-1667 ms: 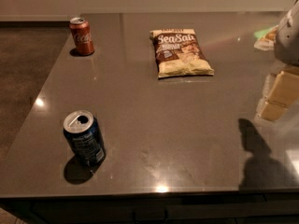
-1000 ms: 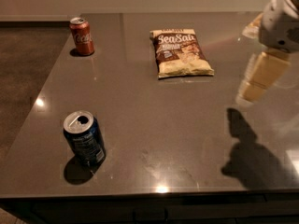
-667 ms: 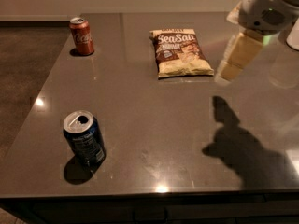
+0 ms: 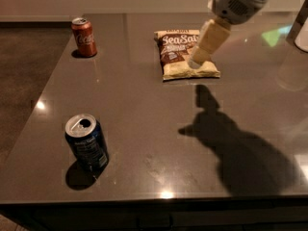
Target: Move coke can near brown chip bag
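Observation:
The coke can (image 4: pixel 83 36), red with white script and a silver top, stands upright at the far left corner of the dark table (image 4: pixel 144 129). The brown chip bag (image 4: pixel 180 53) with "Sea Salt" lettering lies flat at the far middle. My gripper (image 4: pixel 196 61) hangs from the arm coming in at the top right and sits over the bag's right side, well to the right of the coke can. It holds nothing that I can see.
A dark blue can (image 4: pixel 87 143) with an open top stands upright near the front left of the table. The arm's shadow falls on the right half of the table. The table's left edge borders dark floor.
My arm has swung from the far right edge leftward and farther back, and now sits over the chip bag's right side. The cans and the bag have not moved.

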`<act>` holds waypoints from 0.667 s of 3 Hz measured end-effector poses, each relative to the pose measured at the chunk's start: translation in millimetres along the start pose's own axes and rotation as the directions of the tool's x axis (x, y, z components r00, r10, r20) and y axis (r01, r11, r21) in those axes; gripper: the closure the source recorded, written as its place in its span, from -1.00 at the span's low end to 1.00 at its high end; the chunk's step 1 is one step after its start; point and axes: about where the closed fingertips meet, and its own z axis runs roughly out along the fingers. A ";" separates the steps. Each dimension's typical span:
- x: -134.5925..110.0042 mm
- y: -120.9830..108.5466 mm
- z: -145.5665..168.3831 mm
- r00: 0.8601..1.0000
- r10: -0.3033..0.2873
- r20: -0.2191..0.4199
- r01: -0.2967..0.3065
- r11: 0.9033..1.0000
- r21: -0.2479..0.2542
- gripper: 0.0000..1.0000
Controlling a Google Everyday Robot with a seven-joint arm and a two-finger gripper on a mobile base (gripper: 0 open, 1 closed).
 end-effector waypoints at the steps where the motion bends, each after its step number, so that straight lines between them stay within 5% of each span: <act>1: -34.9 -12.8 36.8 0.998 0.024 0.052 -0.024 1.000 0.009 -1.00; 2: -70.3 -12.9 67.1 0.995 0.039 0.095 -0.039 0.999 -0.004 -1.00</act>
